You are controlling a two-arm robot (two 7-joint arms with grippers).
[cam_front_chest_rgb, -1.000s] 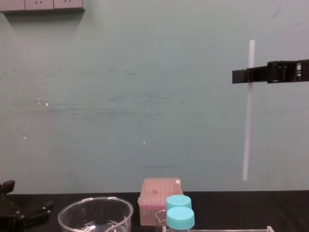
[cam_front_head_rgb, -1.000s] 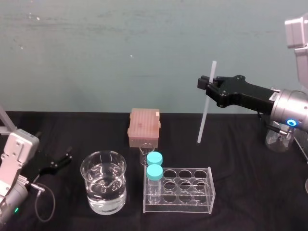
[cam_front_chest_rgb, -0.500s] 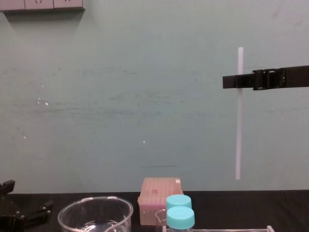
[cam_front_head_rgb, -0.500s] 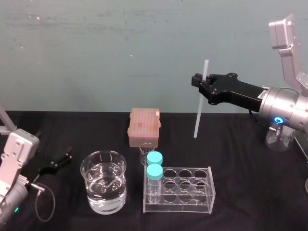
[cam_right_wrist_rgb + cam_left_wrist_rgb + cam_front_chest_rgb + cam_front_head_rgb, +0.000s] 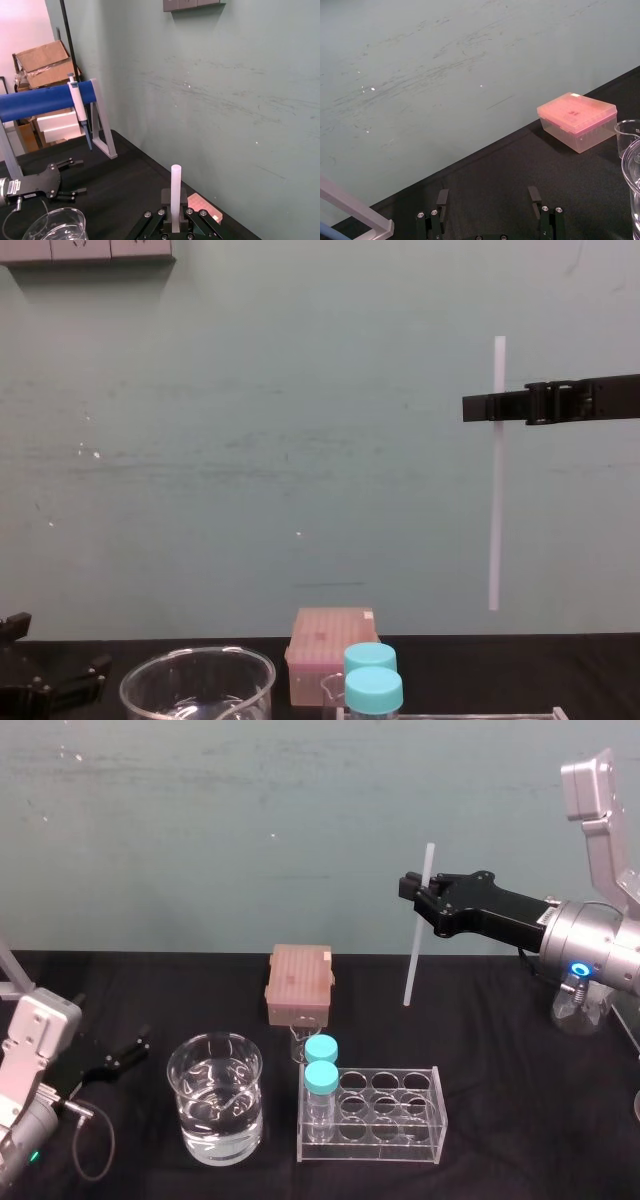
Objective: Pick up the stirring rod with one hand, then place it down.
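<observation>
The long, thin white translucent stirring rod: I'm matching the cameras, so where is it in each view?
Head view: right of centre, the stirring rod slightly tilted in the right pincer.
Chest view: upper right, upright.
Right wrist view: close up, clamped in that pincer.
Shared landmark: the pink lidded plastic box, also in the left wrist view beyond the parked left pincer.

Matte black cloth tabletop (image 5: 500,1045), shiny clear glass beaker (image 5: 215,1112), glossy clear plastic tube rack (image 5: 400,1150), frosted white stirring rod (image 5: 415,950).
</observation>
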